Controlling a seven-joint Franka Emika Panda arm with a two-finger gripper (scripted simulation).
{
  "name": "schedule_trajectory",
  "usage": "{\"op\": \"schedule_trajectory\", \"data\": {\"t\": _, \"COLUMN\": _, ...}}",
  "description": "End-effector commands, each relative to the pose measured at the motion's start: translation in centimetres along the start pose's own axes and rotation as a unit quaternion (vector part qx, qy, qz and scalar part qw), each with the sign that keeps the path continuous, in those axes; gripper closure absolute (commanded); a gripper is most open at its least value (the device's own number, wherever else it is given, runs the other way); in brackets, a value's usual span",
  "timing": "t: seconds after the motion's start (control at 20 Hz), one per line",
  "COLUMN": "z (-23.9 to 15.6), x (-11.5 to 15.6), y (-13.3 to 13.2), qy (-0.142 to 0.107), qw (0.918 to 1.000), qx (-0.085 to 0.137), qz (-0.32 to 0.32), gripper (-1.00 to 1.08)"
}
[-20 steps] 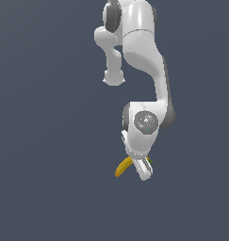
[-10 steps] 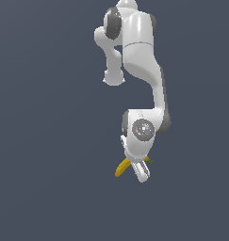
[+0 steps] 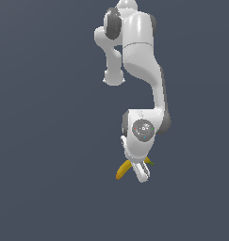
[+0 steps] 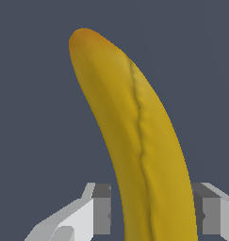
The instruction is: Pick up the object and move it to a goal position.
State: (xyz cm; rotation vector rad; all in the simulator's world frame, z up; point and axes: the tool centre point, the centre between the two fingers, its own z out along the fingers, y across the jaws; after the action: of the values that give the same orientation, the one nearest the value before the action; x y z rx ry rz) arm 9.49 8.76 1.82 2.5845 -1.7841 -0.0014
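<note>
The yellow banana (image 3: 123, 170) lies crosswise between my fingers. Its orange-brown end points to the exterior view's left and its dark green stem tip (image 3: 151, 163) sticks out on the right. My gripper (image 3: 140, 173) points down and is closed around the banana's middle. In the wrist view the banana (image 4: 134, 136) takes up the middle of the frame. One grey pad (image 4: 102, 207) stands close beside it and the other pad (image 4: 204, 212) is against its opposite side. No goal marker shows in either view.
The white arm (image 3: 142, 56) reaches down from the top of the exterior view. Around it is only a plain dark grey-blue ground (image 3: 40, 141) with nothing else on it.
The upper arm links have shifted and the wrist has sunk slightly over the banana. The banana stays in the same place between the fingers.
</note>
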Motion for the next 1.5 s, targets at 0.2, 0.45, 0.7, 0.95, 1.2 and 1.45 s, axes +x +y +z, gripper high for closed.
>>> {"op": "schedule_trajectory", "data": {"t": 0.2, "z": -0.1, "x": 0.0, "y": 0.1, "qy": 0.000, "qw": 1.0000, "qx": 0.000, "qz": 0.000, "gripper": 1.08}}
{"op": "schedule_trajectory", "data": {"t": 0.45, "z": -0.6, "x": 0.1, "y": 0.6, "qy": 0.000, "qw": 1.0000, "qx": 0.000, "qz": 0.000, "gripper": 1.08}}
{"op": "schedule_trajectory", "data": {"t": 0.7, "z": -1.7, "x": 0.2, "y": 1.8, "qy": 0.000, "qw": 1.0000, "qx": 0.000, "qz": 0.000, "gripper": 1.08}}
{"op": "schedule_trajectory", "data": {"t": 0.95, "z": -3.4, "x": 0.3, "y": 3.6, "qy": 0.000, "qw": 1.0000, "qx": 0.000, "qz": 0.000, "gripper": 1.08}}
{"op": "schedule_trajectory", "data": {"t": 1.2, "z": -5.8, "x": 0.6, "y": 6.1, "qy": -0.001, "qw": 1.0000, "qx": 0.000, "qz": 0.000, "gripper": 1.08}}
{"op": "schedule_trajectory", "data": {"t": 1.45, "z": -8.6, "x": 0.8, "y": 9.0, "qy": -0.001, "qw": 1.0000, "qx": 0.000, "qz": 0.000, "gripper": 1.08}}
